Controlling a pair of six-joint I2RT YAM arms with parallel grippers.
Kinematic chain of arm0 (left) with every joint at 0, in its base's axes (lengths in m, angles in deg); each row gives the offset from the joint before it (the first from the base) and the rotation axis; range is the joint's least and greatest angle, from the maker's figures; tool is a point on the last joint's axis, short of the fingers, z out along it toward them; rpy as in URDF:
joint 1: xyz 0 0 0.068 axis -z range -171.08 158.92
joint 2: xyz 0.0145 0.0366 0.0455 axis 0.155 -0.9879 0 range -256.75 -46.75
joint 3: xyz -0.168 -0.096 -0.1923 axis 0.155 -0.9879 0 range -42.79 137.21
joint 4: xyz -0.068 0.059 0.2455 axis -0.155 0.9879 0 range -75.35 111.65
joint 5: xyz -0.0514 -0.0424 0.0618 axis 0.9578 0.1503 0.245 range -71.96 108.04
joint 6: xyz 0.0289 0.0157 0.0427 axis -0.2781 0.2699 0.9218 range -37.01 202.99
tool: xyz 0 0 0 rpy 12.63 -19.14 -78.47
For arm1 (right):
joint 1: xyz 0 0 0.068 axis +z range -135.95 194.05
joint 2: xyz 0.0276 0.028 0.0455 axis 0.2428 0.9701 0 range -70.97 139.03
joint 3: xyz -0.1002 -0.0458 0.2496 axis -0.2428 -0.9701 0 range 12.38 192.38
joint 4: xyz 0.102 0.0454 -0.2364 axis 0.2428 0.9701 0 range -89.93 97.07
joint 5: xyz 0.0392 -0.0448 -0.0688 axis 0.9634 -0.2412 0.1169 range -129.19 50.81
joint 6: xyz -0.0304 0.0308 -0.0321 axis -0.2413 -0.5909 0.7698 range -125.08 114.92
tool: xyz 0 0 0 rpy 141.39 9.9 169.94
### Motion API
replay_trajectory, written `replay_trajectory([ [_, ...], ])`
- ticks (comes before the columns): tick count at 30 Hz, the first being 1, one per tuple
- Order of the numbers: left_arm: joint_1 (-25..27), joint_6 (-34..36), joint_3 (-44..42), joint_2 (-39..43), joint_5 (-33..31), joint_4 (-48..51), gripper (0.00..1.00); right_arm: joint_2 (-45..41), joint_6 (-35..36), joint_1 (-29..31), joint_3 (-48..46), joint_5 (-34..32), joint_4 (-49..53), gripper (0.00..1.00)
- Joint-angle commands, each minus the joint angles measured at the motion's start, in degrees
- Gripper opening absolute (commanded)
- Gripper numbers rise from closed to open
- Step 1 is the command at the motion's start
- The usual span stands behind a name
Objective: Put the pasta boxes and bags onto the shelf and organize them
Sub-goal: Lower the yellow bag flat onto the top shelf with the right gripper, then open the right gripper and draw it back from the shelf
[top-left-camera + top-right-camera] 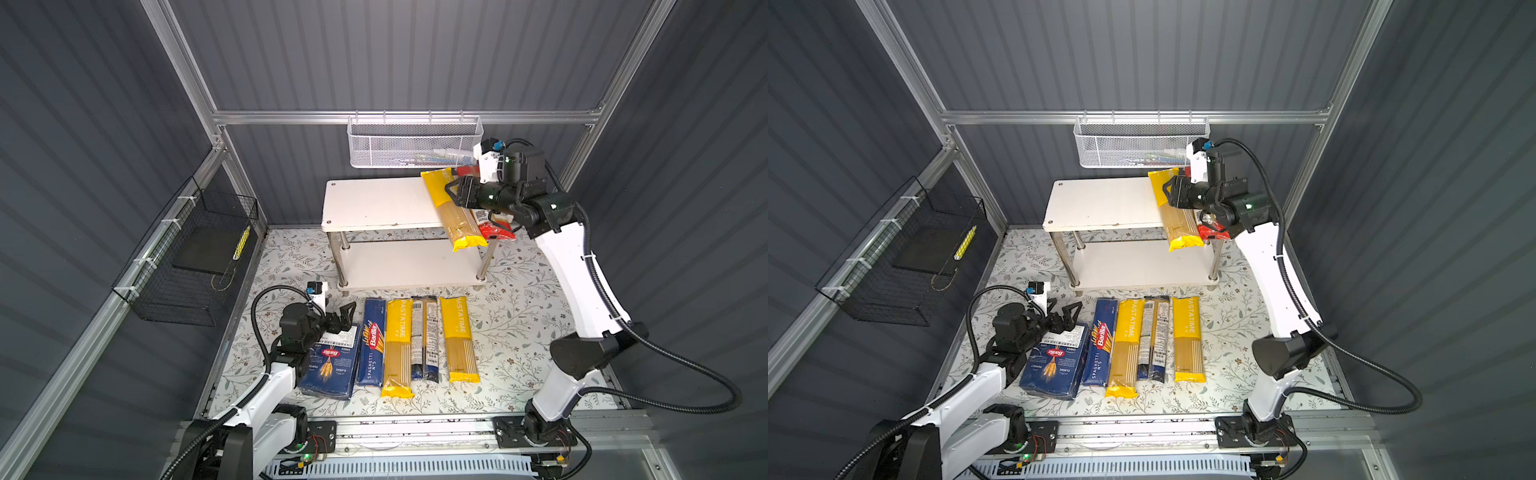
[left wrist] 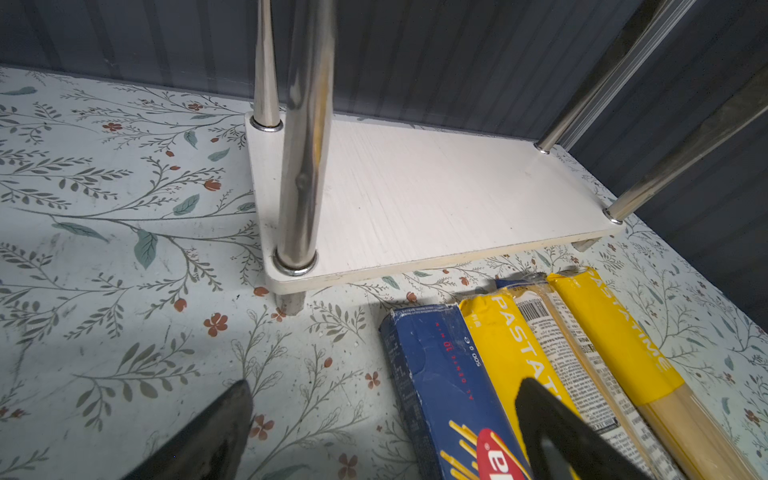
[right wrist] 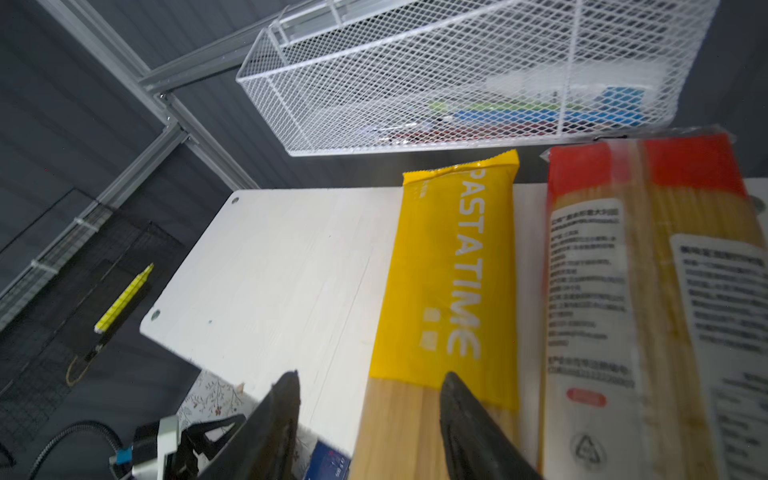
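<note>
Placement step: the yellow bag [image 1: 459,226] is being rested on the shelf [image 1: 374,203] top board, beneath the spread right fingers [image 3: 469,432]. A clear upward retreat is being called for next. The left fingers [image 2: 216,436] are being held spread.

This is a robot test cell dressed up as a pantry corner, not a real home. Grey ribbed panels [image 1: 395,54] and aluminium frame bars [image 1: 407,117] wall in the shelf [image 1: 374,203]. A flowered mat [image 1: 519,332] lies under it, a white mesh basket [image 1: 395,145] hangs behind it and a black wire basket [image 1: 178,303] hangs to its left. In front of it lie pasta packs [image 1: 397,345], then two robot arms [image 1: 582,282] bolted to a rail [image 1: 415,428].
</note>
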Motion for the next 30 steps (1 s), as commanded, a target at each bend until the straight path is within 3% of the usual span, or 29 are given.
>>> replay_trajectory([
  [1, 0.3, 0.5, 0.4, 0.1, 0.3, 0.1, 1.00, -6.4, 4.2, 1.7, -4.9, 2.2, -5.3, 0.62],
  [12, 0.3, 0.5, 0.4, -0.3, 0.4, -0.2, 1.00, -26.2, 3.1, 5.5, -28.9, 5.1, -9.5, 0.67],
  [15, 0.3, 0.2, 0.5, -0.9, 0.9, -0.8, 0.99, -29.7, 6.1, 7.0, -33.6, 13.5, -10.2, 0.71],
  [19, 0.3, 0.2, 0.6, -1.3, 1.0, -0.8, 1.00, -31.0, 7.0, 9.4, -34.3, 8.9, -4.9, 0.71],
  [30, 0.3, 0.9, 0.6, 0.4, -0.5, 0.6, 0.99, -36.0, 5.6, 10.2, -39.3, -0.6, -2.8, 0.73],
])
